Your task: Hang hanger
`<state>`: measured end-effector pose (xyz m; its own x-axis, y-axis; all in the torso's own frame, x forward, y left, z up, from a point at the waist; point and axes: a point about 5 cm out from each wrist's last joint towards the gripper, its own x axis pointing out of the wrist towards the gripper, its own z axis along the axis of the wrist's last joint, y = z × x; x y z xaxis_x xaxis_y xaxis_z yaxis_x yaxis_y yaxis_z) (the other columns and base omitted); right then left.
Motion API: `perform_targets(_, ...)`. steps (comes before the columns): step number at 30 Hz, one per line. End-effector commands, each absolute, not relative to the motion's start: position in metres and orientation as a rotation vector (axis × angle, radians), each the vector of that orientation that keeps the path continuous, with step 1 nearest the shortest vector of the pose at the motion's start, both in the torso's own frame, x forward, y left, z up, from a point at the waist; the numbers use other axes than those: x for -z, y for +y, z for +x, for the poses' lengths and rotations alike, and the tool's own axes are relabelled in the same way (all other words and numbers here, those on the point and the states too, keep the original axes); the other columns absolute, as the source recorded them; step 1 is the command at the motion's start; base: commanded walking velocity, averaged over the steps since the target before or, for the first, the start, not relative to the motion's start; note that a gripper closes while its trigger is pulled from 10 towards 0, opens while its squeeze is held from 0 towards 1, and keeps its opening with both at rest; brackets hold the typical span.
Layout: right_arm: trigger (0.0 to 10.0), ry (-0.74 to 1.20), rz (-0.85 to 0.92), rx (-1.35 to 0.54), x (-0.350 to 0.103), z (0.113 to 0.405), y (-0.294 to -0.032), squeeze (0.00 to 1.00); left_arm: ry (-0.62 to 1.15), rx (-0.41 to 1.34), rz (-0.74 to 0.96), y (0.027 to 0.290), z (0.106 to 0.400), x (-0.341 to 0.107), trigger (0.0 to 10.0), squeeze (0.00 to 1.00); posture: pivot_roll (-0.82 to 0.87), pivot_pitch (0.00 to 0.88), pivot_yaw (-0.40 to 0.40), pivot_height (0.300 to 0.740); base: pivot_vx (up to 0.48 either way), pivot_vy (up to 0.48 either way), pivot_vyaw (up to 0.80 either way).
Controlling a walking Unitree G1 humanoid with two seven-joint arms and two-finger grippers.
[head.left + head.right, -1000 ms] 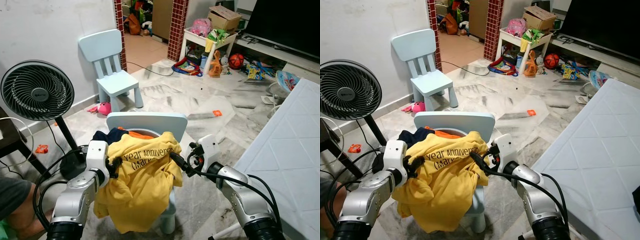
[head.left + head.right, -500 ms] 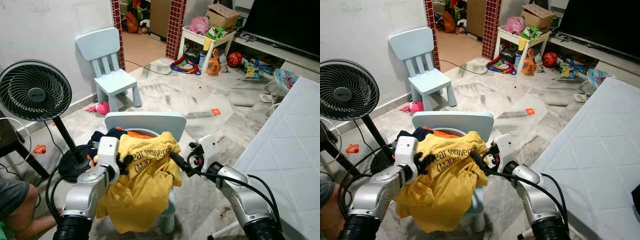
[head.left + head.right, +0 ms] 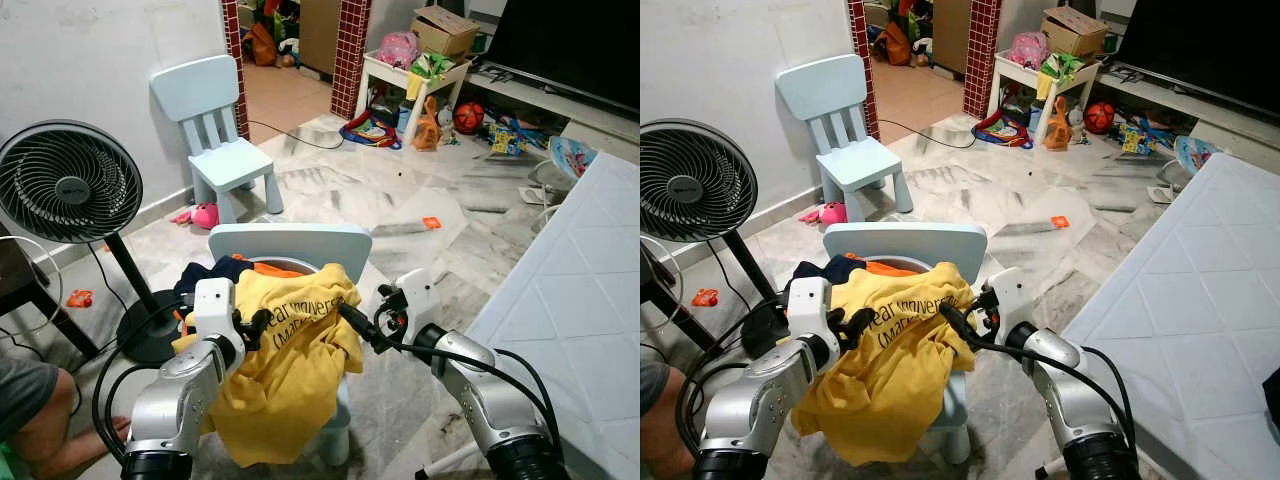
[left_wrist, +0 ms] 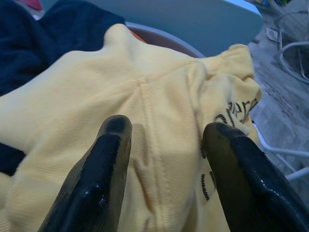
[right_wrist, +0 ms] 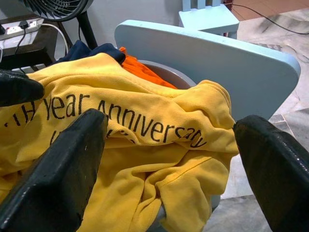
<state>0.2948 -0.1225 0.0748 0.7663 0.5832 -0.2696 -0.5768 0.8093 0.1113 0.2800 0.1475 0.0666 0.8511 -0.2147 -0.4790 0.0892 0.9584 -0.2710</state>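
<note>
A yellow T-shirt [image 3: 290,350] with black lettering is draped over a grey basket rim [image 5: 159,70] on a pale blue child's chair [image 3: 290,240]. A navy garment [image 3: 215,272] and an orange one [image 3: 278,269] lie under it. My left gripper [image 3: 255,322] is at the shirt's left shoulder, open; in the left wrist view its fingers [image 4: 108,159] stand apart over the yellow cloth. At the shirt's right edge my right gripper [image 3: 352,320] is open wide, and its fingers [image 5: 72,159] frame the lettering without touching it.
A black standing fan [image 3: 68,183] is at the left, with its cables on the floor. A second blue chair [image 3: 215,120] stands by the wall. A white quilted surface [image 3: 580,290] fills the right. A person's leg [image 3: 30,400] is at the lower left. Toys [image 3: 415,75] clutter the back.
My left gripper has moved right and forward onto the shirt's left side. The right arm has stayed put. The camera has shifted slightly.
</note>
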Motion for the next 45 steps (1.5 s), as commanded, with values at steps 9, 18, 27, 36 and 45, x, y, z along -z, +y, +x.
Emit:
perform_targets(9, 10.0, 0.284, 0.01, -0.631, -0.079, 0.297, -0.123, 0.0, 0.619, 0.162, -0.299, 0.152, 0.277, -0.051, 10.0, 0.0, -0.06, 0.035, -0.045, 0.74, 0.0, 0.0, 0.0)
perform_targets(18, 10.0, 0.286, 0.008, -0.634, -0.078, 0.296, -0.124, 0.0, 0.61, 0.163, -0.286, 0.16, 0.286, -0.052, 0.0, 0.0, -0.07, 0.036, -0.044, 0.74, 0.0, 0.0, 0.0)
perform_targets(27, 10.0, 0.289, 0.008, -0.632, -0.078, 0.296, -0.124, 0.0, 0.613, 0.171, -0.288, 0.159, 0.286, -0.05, 0.0, 0.0, -0.07, 0.039, -0.048, 0.74, 0.0, 0.0, 0.0)
perform_targets(36, 10.0, 0.295, 0.012, -0.631, -0.077, 0.296, -0.123, 0.0, 0.62, 0.174, -0.276, 0.161, 0.283, -0.049, 0.0, 0.0, -0.07, 0.04, -0.048, 0.74, 0.0, 0.0, 0.0)
perform_targets(45, 10.0, 0.304, 0.02, -0.622, -0.076, 0.296, -0.125, 0.0, 0.595, 0.148, -0.177, 0.169, 0.278, -0.05, 0.0, 0.0, -0.07, 0.042, -0.048, 0.74, 0.0, 0.0, 0.0)
